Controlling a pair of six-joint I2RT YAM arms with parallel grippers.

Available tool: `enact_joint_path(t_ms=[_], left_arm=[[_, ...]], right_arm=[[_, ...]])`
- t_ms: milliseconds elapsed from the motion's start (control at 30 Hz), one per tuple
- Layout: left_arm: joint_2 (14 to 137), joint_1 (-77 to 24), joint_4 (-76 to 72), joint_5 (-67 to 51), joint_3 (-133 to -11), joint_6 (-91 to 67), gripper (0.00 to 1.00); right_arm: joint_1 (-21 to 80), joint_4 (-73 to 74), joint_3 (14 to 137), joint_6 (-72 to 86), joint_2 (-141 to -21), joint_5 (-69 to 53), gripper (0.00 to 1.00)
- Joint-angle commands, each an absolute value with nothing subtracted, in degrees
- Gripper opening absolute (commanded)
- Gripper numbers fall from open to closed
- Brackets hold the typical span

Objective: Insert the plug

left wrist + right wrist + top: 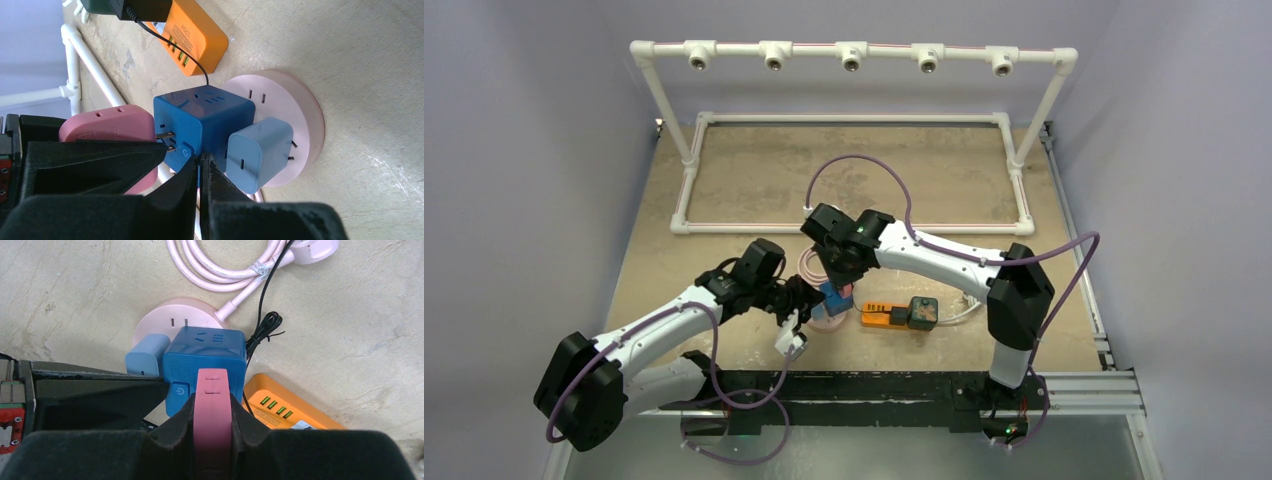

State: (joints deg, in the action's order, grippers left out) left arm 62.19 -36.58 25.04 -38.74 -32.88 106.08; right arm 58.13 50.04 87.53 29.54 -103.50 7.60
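My right gripper is shut on a flat rose-pink plug, held against the side of a blue cube socket. In the left wrist view the plug has its two metal prongs partly showing at the cube. The cube stands on a round pink socket base. A light-blue charger sticks out of the base beside the cube. My left gripper is shut with nothing between its fingers, and its tips touch the cube's lower edge by the power button.
An orange power strip lies right of the cube, with a dark adapter and a thin black cord. A coiled pink cable lies behind the base. A white pipe frame stands at the back of the table.
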Motion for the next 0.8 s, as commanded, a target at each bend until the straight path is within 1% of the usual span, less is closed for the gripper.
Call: enact_joint_path(t_ms=[0,333,767], left_arm=[[62.89,-37.26,28.04,-38.14,-31.11,104.85,0.0],[63.19,-37.31,27.52,-38.14,-31.04,104.6,0.0],[63.22,-37.78,26.89,-38.01,-30.94,104.08,0.0]], right_arm=[[58.45,51.59,88.95,28.78,-104.09,8.43,0.0],[59.29,50.38,89.0,29.08,-104.56,5.29,0.0],[60.73,51.88,89.48,30.12,-105.69,6.0,0.0]])
